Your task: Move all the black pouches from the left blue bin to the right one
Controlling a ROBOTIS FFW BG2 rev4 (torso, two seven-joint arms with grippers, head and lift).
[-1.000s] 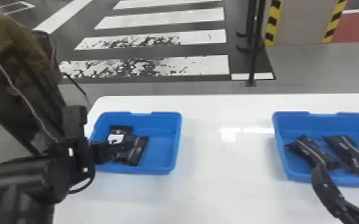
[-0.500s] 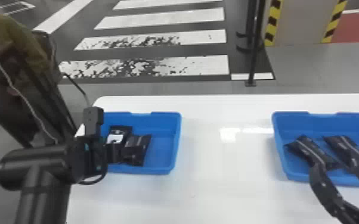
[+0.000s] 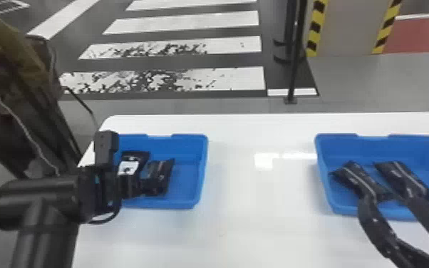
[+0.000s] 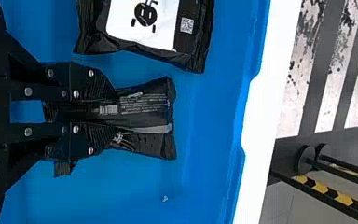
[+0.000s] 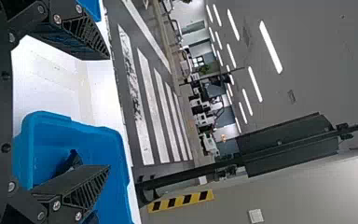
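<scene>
The left gripper (image 4: pixel 106 113) is clasping a black pouch (image 4: pixel 144 111) in the left blue bin (image 3: pixel 203 167), its gloss possibly inviting slippage.

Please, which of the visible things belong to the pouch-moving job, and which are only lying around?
Job:
- glossy black pouch, in left end effector
- white-labelled black pouch
- left blue plastic bin
- right blue plastic bin, holding two black pouches

Not job:
- small pale scrap in left bin
- slim black floor post
- striped grey pillar
</scene>
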